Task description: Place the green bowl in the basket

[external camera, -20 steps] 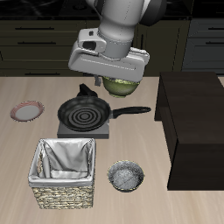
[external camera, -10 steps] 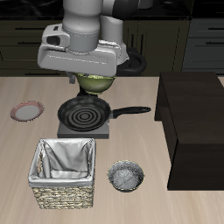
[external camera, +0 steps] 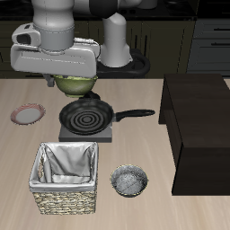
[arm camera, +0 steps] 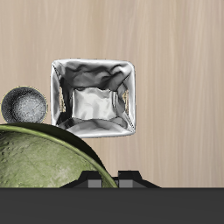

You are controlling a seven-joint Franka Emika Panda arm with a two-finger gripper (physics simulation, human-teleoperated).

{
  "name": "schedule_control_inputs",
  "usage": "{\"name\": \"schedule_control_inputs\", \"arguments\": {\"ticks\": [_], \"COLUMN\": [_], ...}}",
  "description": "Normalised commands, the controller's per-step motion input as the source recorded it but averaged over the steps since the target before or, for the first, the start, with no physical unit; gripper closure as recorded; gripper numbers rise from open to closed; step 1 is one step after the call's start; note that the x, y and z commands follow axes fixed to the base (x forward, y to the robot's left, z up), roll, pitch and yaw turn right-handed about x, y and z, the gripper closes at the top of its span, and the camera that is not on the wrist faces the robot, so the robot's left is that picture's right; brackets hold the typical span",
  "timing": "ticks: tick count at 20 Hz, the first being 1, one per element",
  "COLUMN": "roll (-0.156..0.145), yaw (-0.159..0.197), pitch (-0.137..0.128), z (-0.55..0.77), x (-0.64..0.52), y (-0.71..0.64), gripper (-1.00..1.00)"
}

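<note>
My gripper (external camera: 74, 83) is shut on the green bowl (external camera: 74, 86) and holds it in the air, above the table's back part, behind the black frying pan (external camera: 87, 115). The fingers are partly hidden behind the wrist housing. In the wrist view the olive bowl (arm camera: 39, 162) fills the near edge. The basket (external camera: 66, 179), woven tan wicker with a pale cloth lining, stands near the table's front edge; it shows open-topped in the wrist view (arm camera: 94, 97), below and ahead of the bowl.
A grey speckled bowl (external camera: 129, 181) sits beside the basket and shows in the wrist view (arm camera: 24, 104). A pink-rimmed plate (external camera: 28, 114) lies near the table's side edge. The pan rests on a grey stove plate. A dark cabinet block (external camera: 199, 126) stands at the other side.
The arm has carried the green bowl sideways across the back of the table, from above the pan's handle side toward the pink-plate side. The bowl stays gripped.
</note>
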Motion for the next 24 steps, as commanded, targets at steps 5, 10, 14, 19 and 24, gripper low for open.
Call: {"name": "schedule_control_inputs", "arguments": {"ticks": [5, 10, 14, 19, 24], "roll": [0.006, -0.04, 0.077, 0.007, -0.026], "yaw": [-0.032, -0.015, 0.026, 0.014, -0.004], "pitch": [-0.006, -0.001, 0.011, 0.022, 0.024], "z": [0.08, -0.02, -0.09, -0.19, -0.21], "x": [0.38, 0.32, 0.26, 0.18, 0.12], "y": [-0.31, -0.23, 0.09, 0.05, 0.01], "gripper": [1.0, 1.0, 1.0, 1.0, 1.0]}}
